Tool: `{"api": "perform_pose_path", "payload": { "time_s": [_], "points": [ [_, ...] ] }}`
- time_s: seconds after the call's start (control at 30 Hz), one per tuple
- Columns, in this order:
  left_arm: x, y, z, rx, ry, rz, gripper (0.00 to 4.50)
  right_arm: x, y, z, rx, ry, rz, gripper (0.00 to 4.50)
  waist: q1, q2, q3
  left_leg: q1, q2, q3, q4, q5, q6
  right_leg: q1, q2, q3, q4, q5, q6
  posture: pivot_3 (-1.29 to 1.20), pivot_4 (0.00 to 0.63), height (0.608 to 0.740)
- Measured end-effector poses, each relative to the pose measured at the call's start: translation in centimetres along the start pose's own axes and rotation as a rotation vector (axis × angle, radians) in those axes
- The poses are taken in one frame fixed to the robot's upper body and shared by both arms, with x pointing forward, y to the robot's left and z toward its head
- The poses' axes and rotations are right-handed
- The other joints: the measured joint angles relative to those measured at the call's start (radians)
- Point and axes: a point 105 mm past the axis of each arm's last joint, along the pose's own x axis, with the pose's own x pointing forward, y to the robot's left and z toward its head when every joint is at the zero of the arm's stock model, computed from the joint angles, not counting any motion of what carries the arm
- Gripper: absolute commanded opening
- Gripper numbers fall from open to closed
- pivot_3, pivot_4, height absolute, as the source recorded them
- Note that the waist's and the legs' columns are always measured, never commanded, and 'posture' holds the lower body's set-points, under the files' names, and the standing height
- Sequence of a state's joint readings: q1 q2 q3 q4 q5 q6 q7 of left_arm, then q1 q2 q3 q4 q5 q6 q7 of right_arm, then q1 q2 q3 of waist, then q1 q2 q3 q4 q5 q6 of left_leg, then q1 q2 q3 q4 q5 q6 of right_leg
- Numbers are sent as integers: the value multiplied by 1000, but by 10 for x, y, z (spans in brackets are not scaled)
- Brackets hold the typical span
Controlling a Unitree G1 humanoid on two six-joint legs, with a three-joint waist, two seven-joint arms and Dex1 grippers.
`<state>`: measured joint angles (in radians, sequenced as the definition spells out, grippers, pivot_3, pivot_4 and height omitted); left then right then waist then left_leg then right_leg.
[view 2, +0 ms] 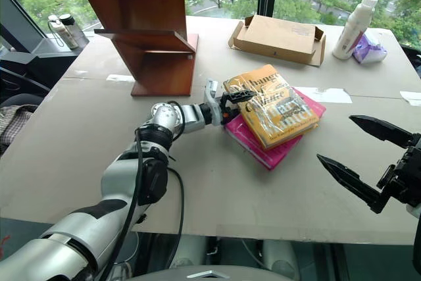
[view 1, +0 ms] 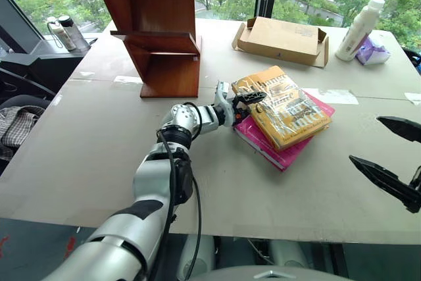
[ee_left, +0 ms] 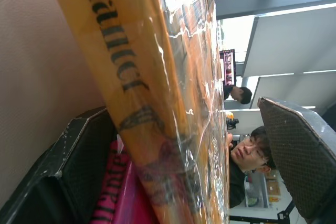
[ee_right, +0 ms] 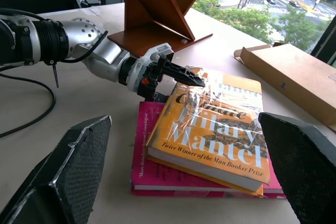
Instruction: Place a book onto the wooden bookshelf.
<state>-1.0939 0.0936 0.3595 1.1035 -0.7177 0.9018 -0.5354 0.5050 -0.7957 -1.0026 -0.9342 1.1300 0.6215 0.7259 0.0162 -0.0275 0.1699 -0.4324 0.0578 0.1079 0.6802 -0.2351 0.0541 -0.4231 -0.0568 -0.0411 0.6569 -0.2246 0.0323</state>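
Barely under way: the book, a thick yellow-orange paperback, lies flat on a thinner pink book on the table, well apart from the wooden bookshelf, which stands beyond the fingertips with its tiers holding nothing that can be seen; the left gripper has its fingers spread around the book's near spine end, one black finger lying over the cover's corner and the other below the edge, not yet clamped so far as the frames tell; the right gripper hangs released and gaping, off to the side of the stack and touching nothing; the lift, the carry and the placing all look left to do. From the left wrist, the yellow spine with its dark lettering runs close between the fingers, the pink book tucked under it, a detail the head views are too far off to give; the right wrist view reads the cover's title lettering most clearly and shows the upper finger's reach over it; the head views add a cardboard box and a white bottle beyond the books.
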Motion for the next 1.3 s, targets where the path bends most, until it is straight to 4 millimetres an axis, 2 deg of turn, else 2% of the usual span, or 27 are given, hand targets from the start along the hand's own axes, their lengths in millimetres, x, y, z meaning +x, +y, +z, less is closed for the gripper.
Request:
{"api": "perform_pose_path", "payload": {
  "time_s": [0.1,0.27,0.4,0.47,0.57,0.73,0.77,0.8,0.87,0.9,0.97,1.03,1.07,1.23,1.3],
  "points": [
    [1,6,-1,-20,-20,-11,2114,-3,6,-2,13,13,-9,4500,-3,0,0,0,0,0,0,0,0,0,0,0,0,0,0,0,150,733],
    [-5,0,5,-44,-35,-66,467,-5,7,1,15,-14,-29,4500,-3,0,0,0,0,-1,0,0,0,0,0,-1,0,0,0,0,150,733],
    [-16,-4,13,-67,-34,-98,393,-3,7,2,20,-37,-23,4500,-8,0,0,0,0,-1,0,0,0,0,0,-1,1,0,0,0,150,733],
    [-28,-14,23,-84,-33,-139,380,-1,5,4,21,-66,-20,4500,-10,0,1,0,0,-2,0,0,0,0,0,0,1,0,1,0,150,733],
    [-49,-49,43,-56,-23,-219,380,2,-7,8,17,-115,-23,4500,-9,-1,1,0,1,-3,0,0,0,0,-1,-1,1,0,1,0,150,733],
    [-75,-96,46,87,42,-261,380,8,-25,15,0,-174,-7,4500,-3,-1,1,-1,0,-3,0,0,0,0,-3,-1,1,1,6,0,150,733],
    [-84,-113,45,186,48,-254,380,9,-31,18,-8,-192,-4,4500,-2,-1,1,-1,-1,-3,0,0,0,0,-4,-1,2,1,7,0,150,733],
    [-88,-120,45,227,45,-255,380,10,-34,19,-10,-199,-4,4500,-2,-1,1,-1,-1,-3,0,0,0,0,-4,-1,2,0,7,0,150,733],
    [-106,-143,46,438,7,-214,380,12,-43,25,-14,-231,13,4500,-7,-2,2,-1,-1,-3,0,0,-1,0,-4,0,2,0,7,0,150,733],
    [-120,-164,48,661,-41,-146,380,13,-53,30,-20,-258,17,4500,-13,-1,4,-1,-1,-3,0,1,-2,0,-3,0,3,1,7,0,150,733],
    [-136,-190,51,899,-112,-103,380,12,-61,32,-15,-273,12,4500,-12,0,3,3,-2,-3,-1,2,-4,2,-3,0,3,0,7,0,150,733],
    [-155,-217,52,1320,-188,8,380,14,-72,32,-1,-292,22,4500,-13,1,3,4,-4,-2,-4,2,-4,2,-2,0,2,0,6,0,150,733],
    [-156,-223,51,1402,-197,20,380,15,-75,31,3,-293,22,4500,-9,2,3,5,-4,-1,-4,2,-3,3,-2,0,2,0,6,0,150,733],
    [-163,-266,62,2155,-257,157,380,31,-80,28,20,-314,96,4500,7,3,3,3,-4,-2,-2,1,0,3,-3,-1,0,-2,2,0,150,733],
    [-170,-276,70,2328,-253,226,380,34,-79,25,31,-322,115,4500,4,3,3,3,-4,-1,-2,0,0,3,-3,0,-1,-2,2,0,150,733]
  ]
}}
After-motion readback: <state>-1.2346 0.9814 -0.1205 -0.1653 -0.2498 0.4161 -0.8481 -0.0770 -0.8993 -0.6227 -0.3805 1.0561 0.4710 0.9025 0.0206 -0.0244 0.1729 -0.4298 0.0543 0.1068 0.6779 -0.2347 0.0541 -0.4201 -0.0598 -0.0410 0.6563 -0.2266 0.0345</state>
